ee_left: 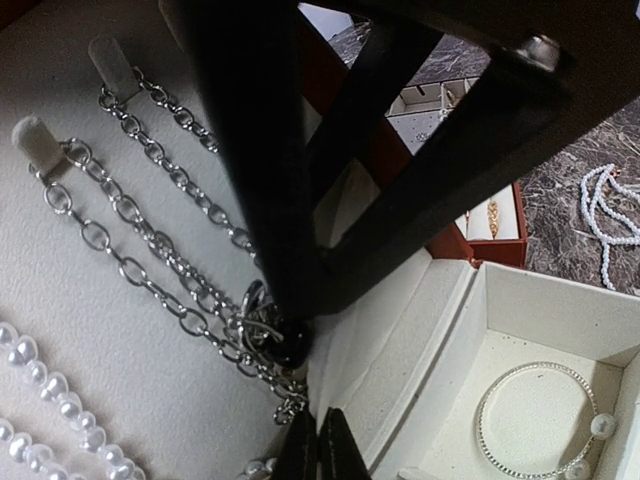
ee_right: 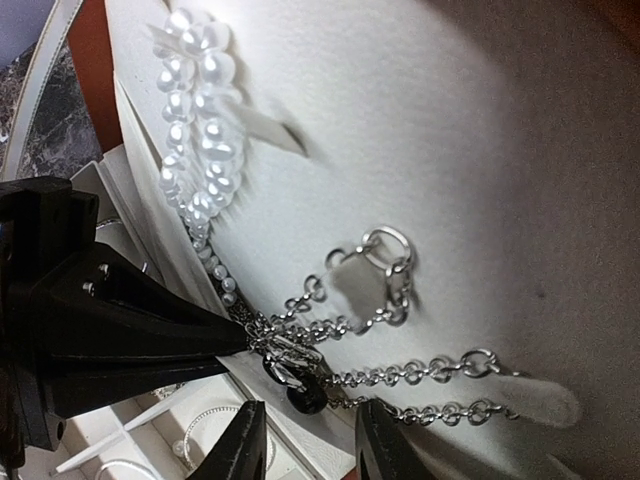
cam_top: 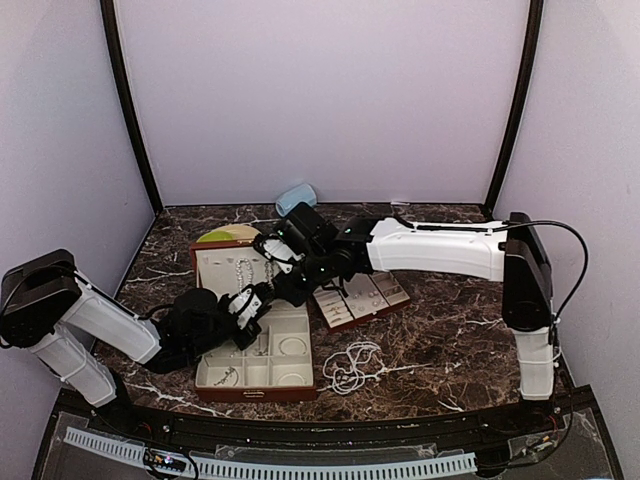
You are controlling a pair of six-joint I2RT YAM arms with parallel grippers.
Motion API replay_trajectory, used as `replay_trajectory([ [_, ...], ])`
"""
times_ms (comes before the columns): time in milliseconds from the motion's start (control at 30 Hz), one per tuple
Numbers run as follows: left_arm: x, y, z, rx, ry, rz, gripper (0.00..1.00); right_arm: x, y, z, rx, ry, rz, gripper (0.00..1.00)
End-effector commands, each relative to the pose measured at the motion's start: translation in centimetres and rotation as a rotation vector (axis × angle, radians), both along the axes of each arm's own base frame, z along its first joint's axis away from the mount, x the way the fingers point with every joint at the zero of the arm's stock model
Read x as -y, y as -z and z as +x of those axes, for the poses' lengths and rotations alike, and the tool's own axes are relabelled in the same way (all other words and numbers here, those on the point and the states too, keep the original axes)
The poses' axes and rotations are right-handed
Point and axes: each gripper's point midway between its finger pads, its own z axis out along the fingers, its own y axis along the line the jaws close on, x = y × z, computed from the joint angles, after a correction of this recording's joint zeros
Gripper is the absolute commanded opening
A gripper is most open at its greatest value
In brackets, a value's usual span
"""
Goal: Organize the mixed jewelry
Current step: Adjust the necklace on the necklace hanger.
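The reddish-brown cream-lined case [cam_top: 256, 393] stands open. On its raised lid hang a silver chain necklace [ee_right: 420, 372] with a dark pendant [ee_right: 305, 395] and pearl strands [ee_right: 195, 130]. My left gripper [ee_left: 318, 420] is shut, its tips at the chain's lower end [ee_left: 288, 403] by the lid's hinge. My right gripper [ee_right: 312, 440] is open, its jaws on either side of the pendant and just below it. Its black finger [ee_left: 260, 200] fills the top of the left wrist view. A thin bangle [ee_left: 535, 420] lies in a case compartment. Another pearl strand [cam_top: 350, 368] lies on the table.
A cream tray insert [cam_top: 362, 297] with small pieces sits right of the case. A pale blue rounded object [cam_top: 296, 198] and a yellow-green disc [cam_top: 228, 236] lie behind the lid. Both arms meet over the case [cam_top: 272, 282]. Purple walls close in the marble table.
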Motion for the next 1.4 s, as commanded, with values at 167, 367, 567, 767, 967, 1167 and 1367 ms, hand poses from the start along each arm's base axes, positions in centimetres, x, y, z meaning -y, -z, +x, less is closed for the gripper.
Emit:
replay_trajectory([
  [167, 1.9, -2.2, -1.3, 0.021, 0.086, -0.108, 0.0, 0.8, -1.6, 1.8, 0.049, 0.086, 0.059, 0.27],
  [367, 2.1, -2.1, -1.5, 0.018, 0.102, -0.104, 0.0, -0.3, -1.7, 2.1, 0.042, 0.084, 0.096, 0.19],
  [567, 2.3, -2.1, -1.6, 0.021, 0.113, -0.101, 0.0, -0.7, -0.5, 1.7, 0.017, 0.073, 0.087, 0.17],
  [767, 2.5, -2.1, -1.6, 0.025, 0.12, -0.101, 0.0, -1.2, 0.6, 1.2, -0.003, 0.061, 0.084, 0.16],
  [967, 2.7, -2.3, -1.6, 0.026, 0.125, -0.108, 0.0, -1.5, 1.9, 1.0, -0.008, 0.06, 0.063, 0.14],
  [1167, 2.6, -2.8, -1.4, 0.028, 0.112, -0.128, 0.0, -1.1, 3.2, 0.7, -0.015, 0.062, 0.028, 0.13],
  [1367, 2.6, -3.4, -1.3, 0.034, 0.105, -0.154, 0.0, -1.0, 4.1, 0.1, -0.029, 0.055, 0.014, 0.12],
])
